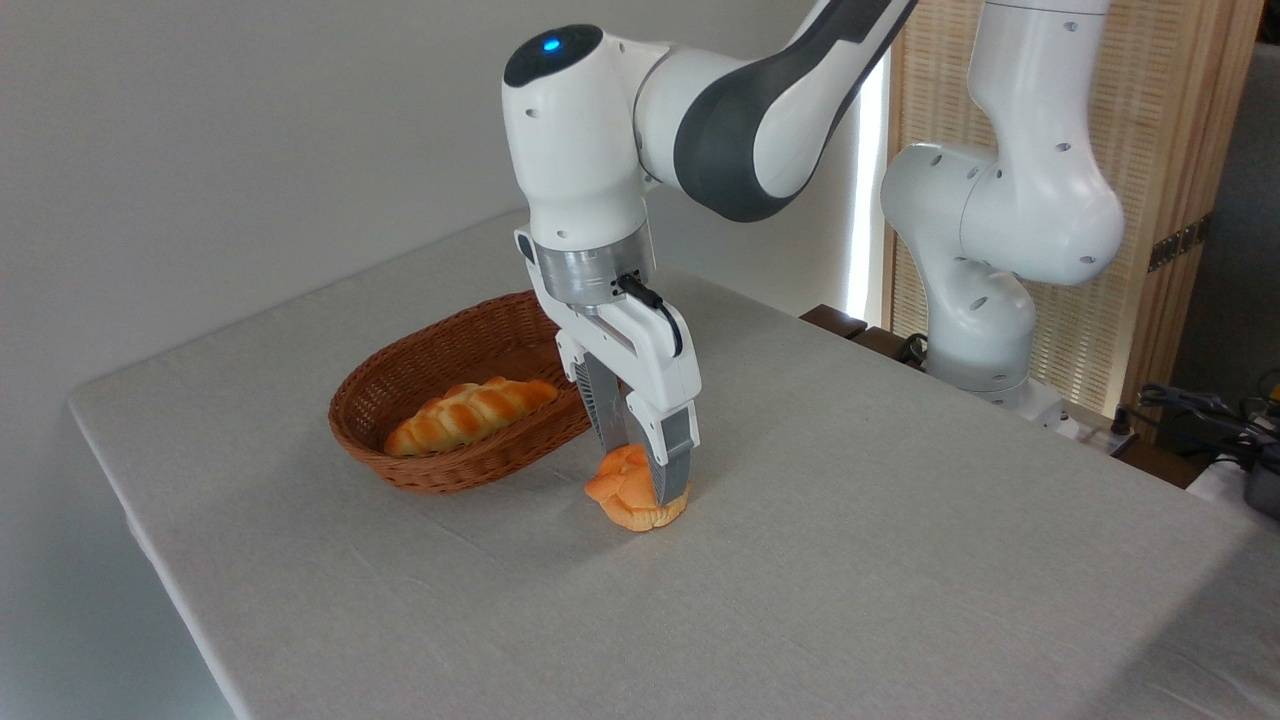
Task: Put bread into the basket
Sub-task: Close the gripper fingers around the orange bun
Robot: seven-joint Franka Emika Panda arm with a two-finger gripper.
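The gripper (648,462) has its open fingers around the bread (632,497), a small orange bun sitting on the table (900,560) just beside the wicker basket (440,375), which holds a braided loaf (470,413). No readable writing shows.

**Arm bent low, fingers open**

The white-and-grey Panda arm (760,110) reaches over and drops its wrist straight down. Its white two-finger gripper (648,470) points downward, grey fingers (676,462) wide open on either side of a small orange bun.
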